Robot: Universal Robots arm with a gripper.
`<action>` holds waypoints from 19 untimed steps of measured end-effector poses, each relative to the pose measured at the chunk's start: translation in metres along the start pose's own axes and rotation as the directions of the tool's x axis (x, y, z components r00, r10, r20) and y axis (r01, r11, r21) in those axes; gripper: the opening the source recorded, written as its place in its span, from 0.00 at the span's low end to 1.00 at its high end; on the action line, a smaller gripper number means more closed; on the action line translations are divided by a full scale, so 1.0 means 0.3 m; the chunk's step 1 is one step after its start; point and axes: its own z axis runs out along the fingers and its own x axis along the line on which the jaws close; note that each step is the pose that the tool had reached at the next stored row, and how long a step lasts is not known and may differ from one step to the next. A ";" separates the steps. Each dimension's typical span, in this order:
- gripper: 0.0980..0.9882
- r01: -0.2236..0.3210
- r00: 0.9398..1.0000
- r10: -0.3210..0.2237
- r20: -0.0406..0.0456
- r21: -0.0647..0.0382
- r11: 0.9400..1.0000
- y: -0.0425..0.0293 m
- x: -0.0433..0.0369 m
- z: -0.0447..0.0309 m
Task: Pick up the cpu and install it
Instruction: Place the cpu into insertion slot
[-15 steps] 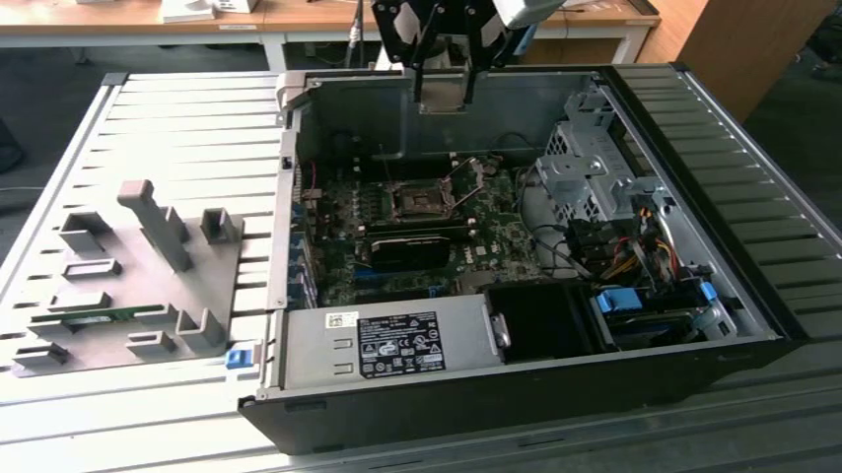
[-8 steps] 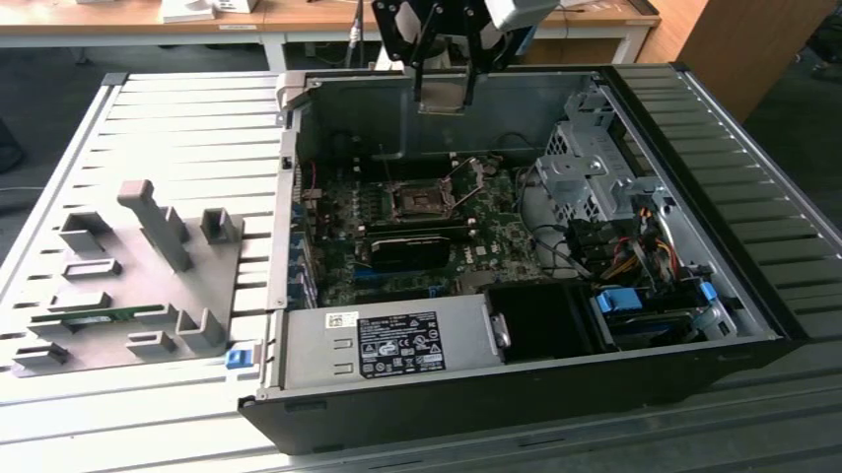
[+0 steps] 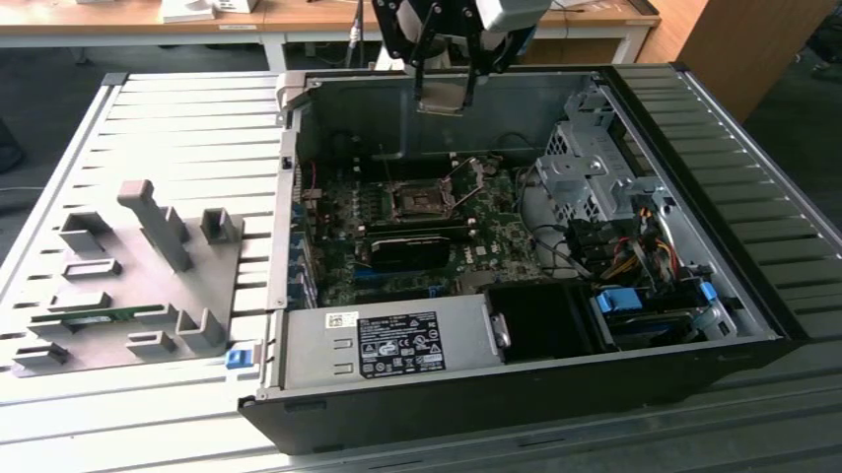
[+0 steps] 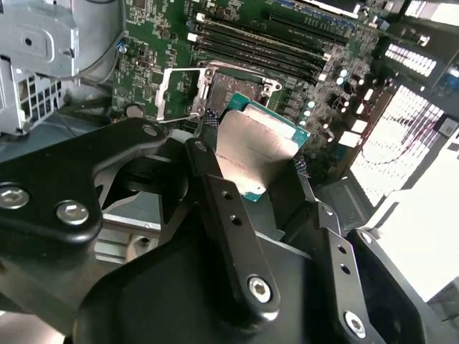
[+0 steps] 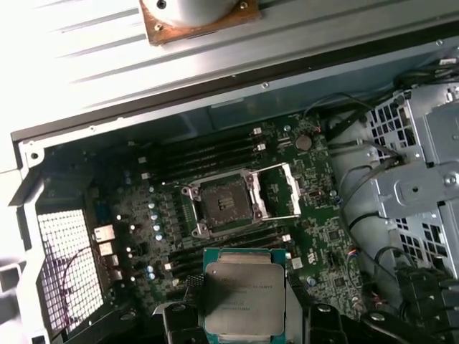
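Observation:
The cpu (image 3: 443,100), a flat square chip with a silvery metal top and green edge, hangs above the far part of the open computer case (image 3: 736,197). My gripper (image 3: 443,92) is shut on it, one black finger on each side. In both wrist views the cpu (image 4: 259,147) (image 5: 242,292) sits between the fingers (image 4: 215,193), held above the motherboard. The open cpu socket (image 3: 418,202) (image 5: 221,204) (image 4: 231,84) lies below with its metal load plate raised. The chip is apart from the socket.
Grey fixture blocks (image 3: 145,266) stand on the slatted table at the exterior view's left, with a green memory stick (image 3: 99,317) among them. Inside the case are a power supply (image 3: 388,345), a black shroud (image 3: 546,320), a drive cage (image 3: 593,168) and loose cables (image 3: 632,251).

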 end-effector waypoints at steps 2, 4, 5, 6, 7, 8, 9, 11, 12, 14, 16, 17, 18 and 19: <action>0.49 -0.020 1.000 0.020 0.001 0.000 1.000 0.000 0.000 0.000; 0.49 -0.038 0.999 0.038 0.002 -0.001 0.999 0.000 0.000 0.000; 0.49 -0.047 0.999 0.047 0.003 -0.001 0.999 0.000 0.000 0.000; 0.49 -0.057 0.998 0.057 0.004 -0.001 0.998 0.000 0.000 0.000; 0.49 -0.065 0.998 0.065 0.004 -0.002 0.998 0.000 0.000 0.000; 0.49 -0.073 0.997 0.073 0.004 -0.002 0.997 0.000 0.000 0.000; 0.49 -0.080 0.997 0.080 0.005 -0.002 0.997 0.000 0.000 0.001; 0.49 -0.094 0.996 0.094 0.006 -0.002 0.996 0.000 0.000 0.001; 0.49 -0.100 0.995 0.100 0.006 -0.003 0.995 0.000 0.000 0.001; 0.49 -0.114 0.993 0.114 0.007 -0.003 0.993 0.000 0.000 0.001; 0.49 -0.127 0.992 0.127 0.008 -0.003 0.992 0.000 0.000 0.001; 0.49 -0.134 0.991 0.134 0.008 -0.004 0.991 0.000 0.000 0.001; 0.49 -0.140 0.990 0.140 0.008 -0.004 0.990 0.000 0.000 0.001; 0.49 -0.146 0.989 0.146 0.009 -0.004 0.989 0.000 0.000 0.001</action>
